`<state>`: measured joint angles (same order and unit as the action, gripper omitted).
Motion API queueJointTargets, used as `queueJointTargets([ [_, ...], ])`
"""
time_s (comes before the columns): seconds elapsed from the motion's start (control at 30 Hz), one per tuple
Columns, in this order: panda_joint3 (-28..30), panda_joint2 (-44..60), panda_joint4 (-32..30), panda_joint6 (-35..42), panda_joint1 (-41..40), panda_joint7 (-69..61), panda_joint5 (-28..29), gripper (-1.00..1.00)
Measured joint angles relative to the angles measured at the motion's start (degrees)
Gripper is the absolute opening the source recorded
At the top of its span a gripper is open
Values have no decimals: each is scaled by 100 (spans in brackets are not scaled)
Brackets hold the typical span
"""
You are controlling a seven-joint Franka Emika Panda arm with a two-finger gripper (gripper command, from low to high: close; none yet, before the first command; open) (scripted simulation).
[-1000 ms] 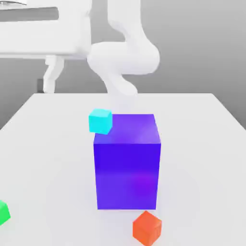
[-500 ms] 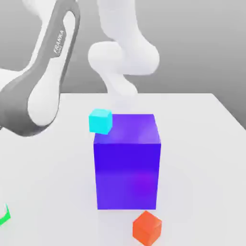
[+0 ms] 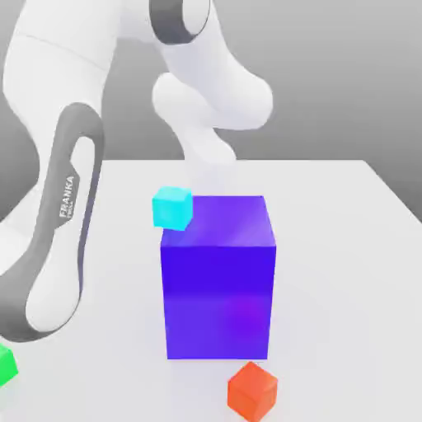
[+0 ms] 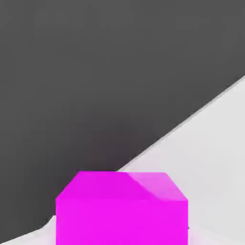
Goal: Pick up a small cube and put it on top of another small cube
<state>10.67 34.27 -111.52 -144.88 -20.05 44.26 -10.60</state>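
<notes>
The gripper is closed, and a magenta cube is held right before the hand camera, off the tabletop, so the pick-up step seems in hand. Next it needs a move toward another small cube, maybe the cyan cube.

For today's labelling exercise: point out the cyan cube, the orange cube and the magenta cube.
cyan cube (image 3: 171, 207), exterior view, front face.
orange cube (image 3: 251, 392), exterior view, near corner.
magenta cube (image 4: 120, 221), hand view, front face.

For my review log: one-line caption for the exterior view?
White arm beside a big blue cube; cyan, orange, green cubes around.
</notes>
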Motion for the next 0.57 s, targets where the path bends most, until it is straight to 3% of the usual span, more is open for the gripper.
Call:
queueJointTargets([
  [0.3,839,-1683,-1676,38,105,1314,123,-100],
  [0.43,657,-1192,-1804,-551,-89,1176,-271,-100],
  [0.47,601,-1063,-1799,-669,-134,1126,-349,100],
  [0.57,601,-1063,-1799,-669,-134,1126,-349,100],
])
